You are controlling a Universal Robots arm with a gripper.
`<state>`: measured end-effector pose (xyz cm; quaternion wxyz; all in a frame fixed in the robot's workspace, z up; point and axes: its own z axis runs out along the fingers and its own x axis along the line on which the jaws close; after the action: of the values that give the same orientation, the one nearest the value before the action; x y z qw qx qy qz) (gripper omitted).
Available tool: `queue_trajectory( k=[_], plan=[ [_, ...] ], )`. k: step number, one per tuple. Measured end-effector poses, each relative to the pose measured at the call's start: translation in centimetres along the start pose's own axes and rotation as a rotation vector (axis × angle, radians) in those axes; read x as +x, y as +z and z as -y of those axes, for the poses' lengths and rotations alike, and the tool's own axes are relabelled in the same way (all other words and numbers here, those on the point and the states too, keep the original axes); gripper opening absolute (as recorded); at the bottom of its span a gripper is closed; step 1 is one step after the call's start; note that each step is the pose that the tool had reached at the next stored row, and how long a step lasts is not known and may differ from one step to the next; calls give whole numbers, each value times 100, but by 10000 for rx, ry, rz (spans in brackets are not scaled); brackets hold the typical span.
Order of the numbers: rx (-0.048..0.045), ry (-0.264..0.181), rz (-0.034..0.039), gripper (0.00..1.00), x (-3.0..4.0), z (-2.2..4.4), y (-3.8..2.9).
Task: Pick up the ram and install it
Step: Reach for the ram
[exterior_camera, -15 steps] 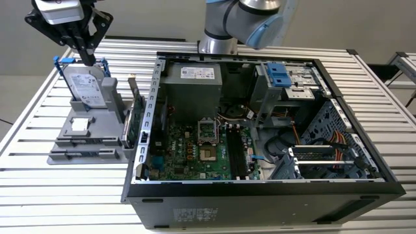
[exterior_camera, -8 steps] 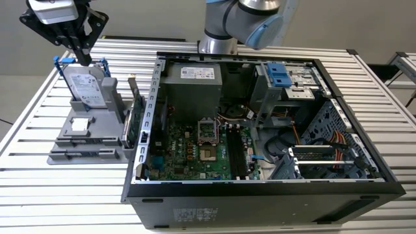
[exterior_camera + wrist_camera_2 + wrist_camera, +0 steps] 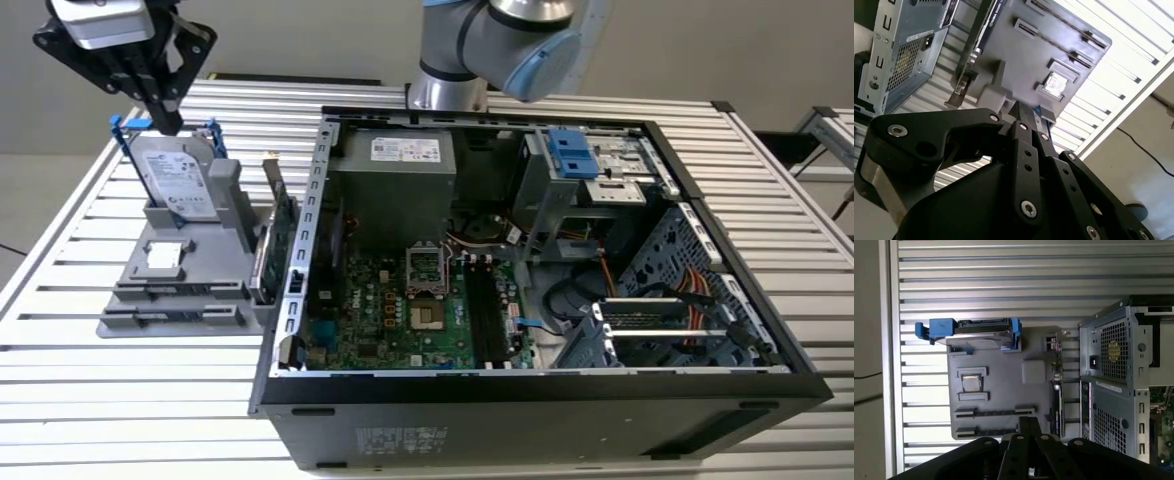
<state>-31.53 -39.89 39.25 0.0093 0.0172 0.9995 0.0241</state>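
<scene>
My gripper (image 3: pixel 168 122) hangs shut with nothing visible between its fingers, just above the far end of a grey parts holder (image 3: pixel 200 300) at the exterior view's left. Both wrist views look down past the closed fingers (image 3: pixel 1029 425) onto that holder (image 3: pixel 1004 390). Two long narrow slots (image 3: pixel 991 412) at the holder's near end show dark strips. I cannot tell whether either strip is the ram. The open computer case (image 3: pixel 534 410) lies beside the holder, and long black memory slots (image 3: pixel 483 315) run along its motherboard (image 3: pixel 387 320).
A silver hard drive with blue clips (image 3: pixel 180 175) stands in the holder directly under the gripper. A green expansion card (image 3: pixel 276 235) stands on edge between the holder and the case wall. The slatted metal table (image 3: pixel 80 400) extends around both.
</scene>
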Motion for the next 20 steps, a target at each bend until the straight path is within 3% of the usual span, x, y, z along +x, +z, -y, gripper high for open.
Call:
queue_trajectory(
  k=[20],
  plan=[
    [-12,-322,-16,0,192,7,-2]
  ],
)
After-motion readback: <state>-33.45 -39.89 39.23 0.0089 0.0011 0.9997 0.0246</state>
